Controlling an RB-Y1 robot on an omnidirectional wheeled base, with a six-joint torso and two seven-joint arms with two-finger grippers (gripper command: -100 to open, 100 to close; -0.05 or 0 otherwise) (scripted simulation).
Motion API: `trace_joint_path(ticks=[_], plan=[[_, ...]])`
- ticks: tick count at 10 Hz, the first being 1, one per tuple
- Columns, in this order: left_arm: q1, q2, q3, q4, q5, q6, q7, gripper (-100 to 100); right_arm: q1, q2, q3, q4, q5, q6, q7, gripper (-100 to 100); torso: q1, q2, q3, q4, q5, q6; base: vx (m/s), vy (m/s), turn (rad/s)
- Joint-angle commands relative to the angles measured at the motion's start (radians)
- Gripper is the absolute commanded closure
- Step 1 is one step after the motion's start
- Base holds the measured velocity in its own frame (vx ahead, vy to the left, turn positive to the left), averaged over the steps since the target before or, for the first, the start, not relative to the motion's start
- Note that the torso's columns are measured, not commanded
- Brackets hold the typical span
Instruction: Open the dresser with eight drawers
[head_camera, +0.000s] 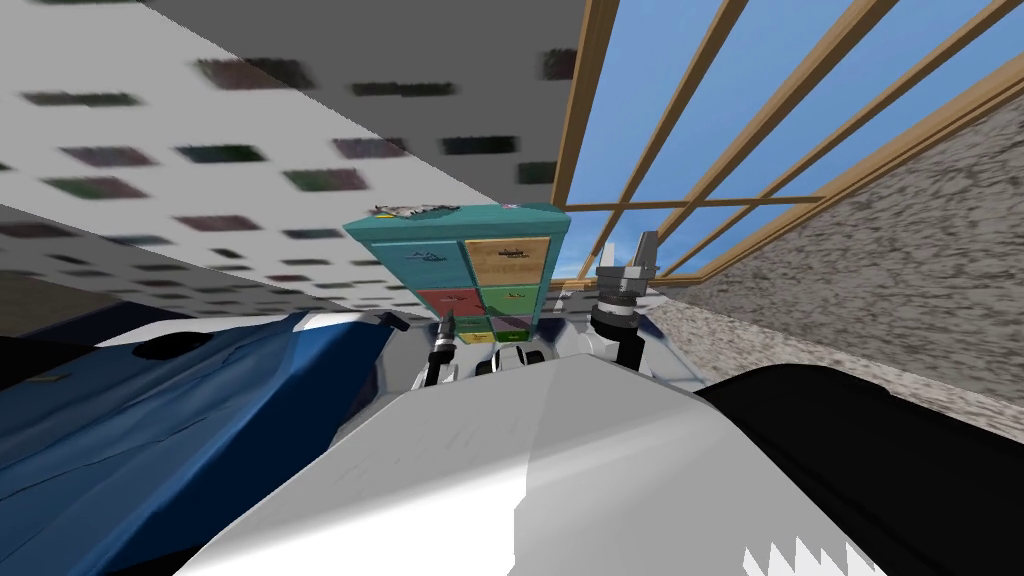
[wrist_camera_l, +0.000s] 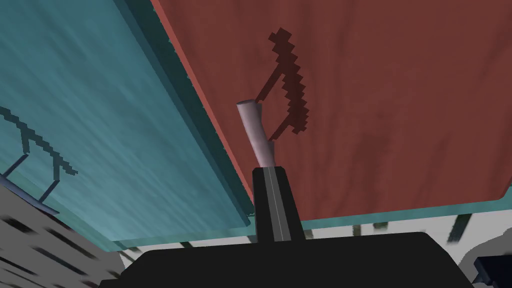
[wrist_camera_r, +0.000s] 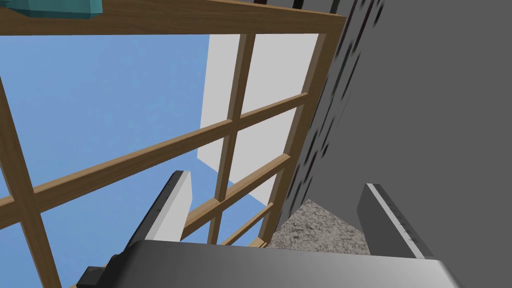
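Observation:
A teal dresser (head_camera: 400, 232) with several coloured drawer fronts stands ahead of me, beside the window. My left gripper (head_camera: 447, 325) is low at its red drawer (head_camera: 450, 300). In the left wrist view the left gripper (wrist_camera_l: 248, 107) is shut, both fingers pressed into one blade. Its tip is at the end of the pale handle bar, which stands off the red drawer front (wrist_camera_l: 390, 100). Whether the handle is pinched I cannot tell. My right gripper (head_camera: 640, 250) is raised beside the dresser in front of the window, and in its wrist view the right gripper (wrist_camera_r: 275, 181) stands open with nothing in it.
A teal drawer front (wrist_camera_l: 100, 125) with its own handle (wrist_camera_l: 35, 145) borders the red one. A blue bed cover (head_camera: 150, 430) lies on my left. The wooden-framed window (head_camera: 700, 150) rises behind the dresser. A black mass (head_camera: 860, 460) sits at my right on grey carpet (head_camera: 900, 300).

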Motion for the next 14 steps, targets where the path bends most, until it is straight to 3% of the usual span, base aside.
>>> trace_joint_path(ticks=[1,3,4,5,8,9,10,11,12,14], plan=[[0.024,0.050,-0.010,-0.021,0.009,-0.009,0.040,100,0.000,0.000,0.000,0.000,0.000,0.000,0.000,0,0.002,-0.002,-0.001,-0.001,0.001,0.000,-0.069,-0.047,0.075],[0.040,0.084,-0.017,-0.035,0.015,-0.015,0.065,100,0.000,0.000,0.000,0.000,0.000,0.000,0.000,0,0.002,-0.004,-0.003,-0.001,0.001,0.000,-0.053,-0.038,0.071],[0.036,0.073,-0.015,-0.031,0.013,-0.013,0.055,100,0.000,0.000,0.000,0.000,0.000,0.000,0.000,0,0.001,-0.004,-0.002,-0.001,0.000,0.000,-0.023,-0.016,0.015],[0.025,0.076,-0.012,-0.040,0.016,0.011,0.062,-100,0.000,0.000,0.000,0.000,0.000,0.000,0.000,0,0.002,-0.004,-0.002,-0.001,0.001,0.000,0.101,-0.022,-0.048],[0.007,0.079,-0.007,-0.054,0.021,0.049,0.069,-100,0.001,0.000,0.000,0.000,0.000,0.000,0.000,0,0.000,-0.006,-0.004,-0.002,0.000,0.000,0.160,-0.043,-0.030],[0.011,0.078,-0.008,-0.050,0.020,0.038,0.067,-100,0.001,0.000,0.000,0.000,0.000,0.000,0.000,0,0.000,-0.003,-0.002,-0.001,0.000,0.000,0.078,-0.028,-0.004],[0.015,0.102,-0.008,-0.082,0.026,0.065,0.085,-100,0.000,0.000,0.000,0.000,0.000,0.000,0.000,0,0.002,0.003,0.002,0.001,0.000,0.000,0.101,-0.029,0.047],[0.011,0.093,-0.007,-0.065,0.024,0.051,0.076,-100,0.000,0.000,0.000,0.000,0.000,0.000,0.000,0,0.002,0.001,0.001,0.001,0.001,0.000,0.063,-0.018,0.015],[0.011,0.095,-0.007,-0.067,0.024,0.054,0.079,100,0.000,0.000,0.000,0.000,0.000,0.000,0.000,0,0.002,0.002,0.001,0.000,0.001,0.000,0.011,-0.003,-0.002],[0.031,0.105,-0.013,-0.093,0.025,0.058,0.085,100,0.000,0.000,0.000,0.000,0.000,0.000,0.000,0,0.001,0.007,0.004,0.003,0.000,0.000,-0.146,0.009,0.036]])
